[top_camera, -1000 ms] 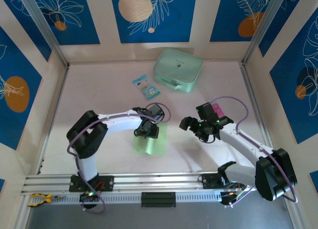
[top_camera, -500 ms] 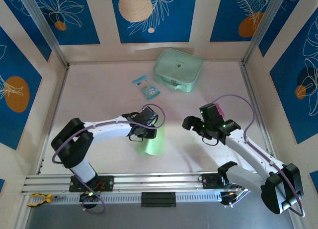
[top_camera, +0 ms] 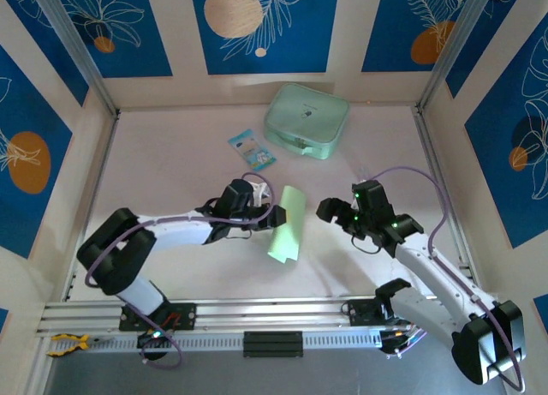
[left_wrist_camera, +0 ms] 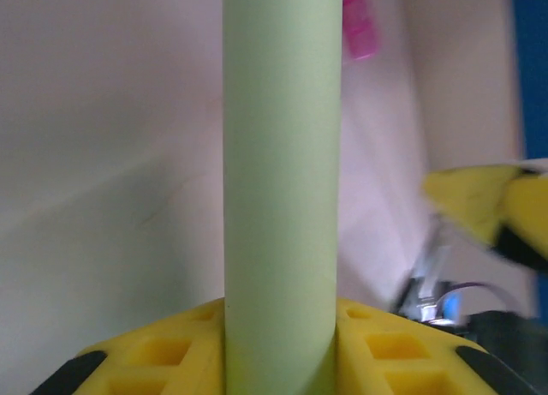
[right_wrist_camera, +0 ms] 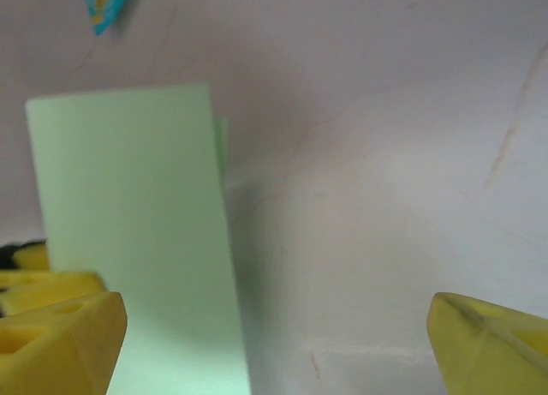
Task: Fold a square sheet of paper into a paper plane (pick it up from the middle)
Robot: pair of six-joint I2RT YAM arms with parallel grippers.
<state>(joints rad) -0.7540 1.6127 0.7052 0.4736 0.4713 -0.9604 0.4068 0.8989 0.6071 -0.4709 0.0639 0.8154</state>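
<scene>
The pale light-green sheet of paper (top_camera: 288, 223) is bent into a long strip and held off the table, with my left gripper (top_camera: 272, 218) shut on its middle. In the left wrist view the paper (left_wrist_camera: 281, 181) rises straight up between the yellow pads (left_wrist_camera: 145, 356). My right gripper (top_camera: 329, 212) hangs just right of the strip, open, with nothing between its fingers. The right wrist view has the paper (right_wrist_camera: 137, 241) on the left, beside the left yellow fingertip (right_wrist_camera: 60, 339).
A thick mint-green zip case (top_camera: 306, 120) lies at the back of the table. A small blue-and-white packet (top_camera: 252, 149) sits left of it, seen again as the packet (right_wrist_camera: 107, 2) at the top of the right wrist view. An aluminium rail (top_camera: 257, 314) runs along the near edge.
My left gripper has lifted the paper off the table and carried it right, turning it upright. The right gripper has drifted slightly back and stayed open beside it.
</scene>
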